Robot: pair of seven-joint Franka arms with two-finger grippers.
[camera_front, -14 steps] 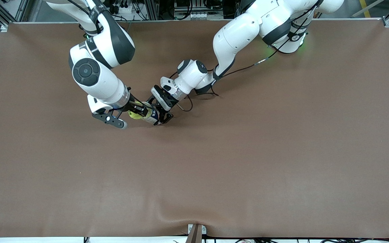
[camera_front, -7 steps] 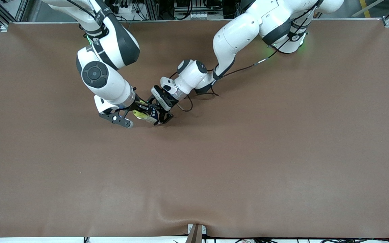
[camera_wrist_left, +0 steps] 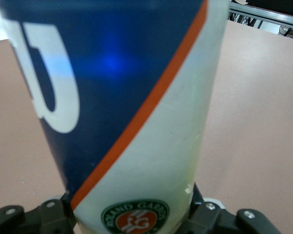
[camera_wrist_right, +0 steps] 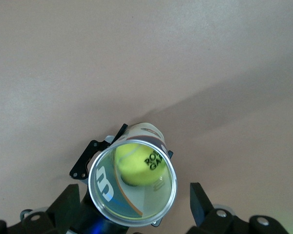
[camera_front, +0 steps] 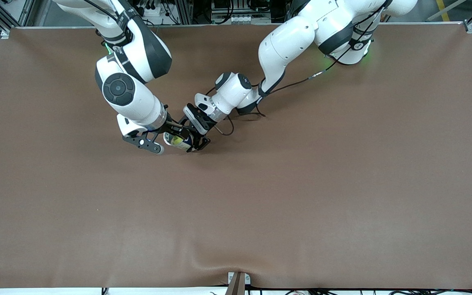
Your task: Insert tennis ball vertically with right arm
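Over the middle of the brown surface (camera_front: pixel 285 196), toward the right arm's end, the front view shows the right gripper (camera_front: pixel 169 131) directly above the tennis ball can (camera_front: pixel 178 141), which the left gripper (camera_front: pixel 195 141) clamps upright from the side. A second ago the tennis ball (camera_front: pixel 175 140) was held at the can's rim; now it shows as a yellow patch inside the mouth, so the release appears made and the insertion looks all but done.

From the left wrist view, the blue, white and orange can (camera_wrist_left: pixel 132 112) fills the picture, standing between the left fingers (camera_wrist_left: pixel 219 219), which are closed against its base.

From the right wrist view, looking straight down the open can (camera_wrist_right: pixel 133 180), the ball (camera_wrist_right: pixel 139 163) lies inside, low against the wall. The right fingers (camera_wrist_right: pixel 201 199) stand spread wide on either side of the rim, holding nothing. What remains, judging by this, is lifting the right arm clear.
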